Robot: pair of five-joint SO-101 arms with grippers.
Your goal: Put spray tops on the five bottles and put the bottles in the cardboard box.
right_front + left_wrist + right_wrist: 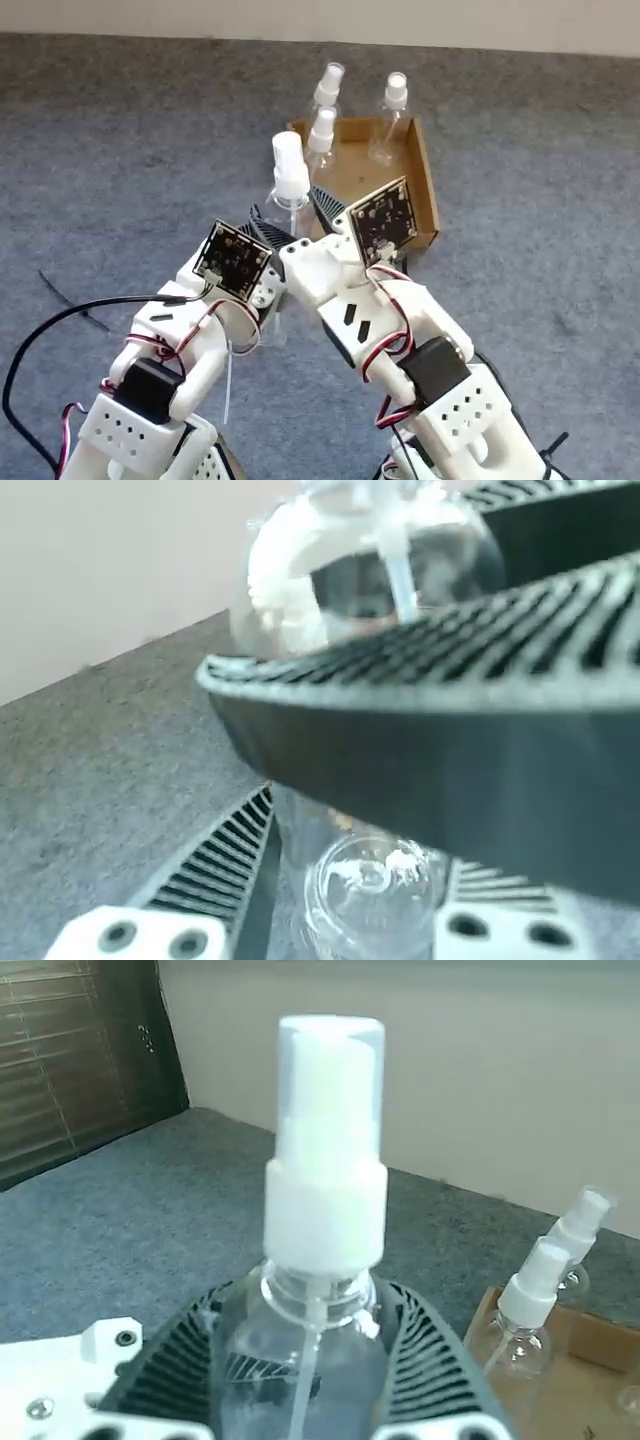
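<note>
Clear bottle point(300, 1360) with white spray top point(325, 1160), brown cardboard box point(425, 190), grey mottled carpet point(120, 150), white arms point(440, 390)

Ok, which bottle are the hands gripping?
The bottle nearest the arms, gripped by left hand and right hand. The other three stand farther back, at the cardboard box.

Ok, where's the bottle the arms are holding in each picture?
High view: held bottle, centre, by the cardboard box.
Left wrist view: its clear body, close up, behind a black ribbed finger.
Right wrist view: centre, white spray top up.
Shared landmark: the grey table surface.
</note>
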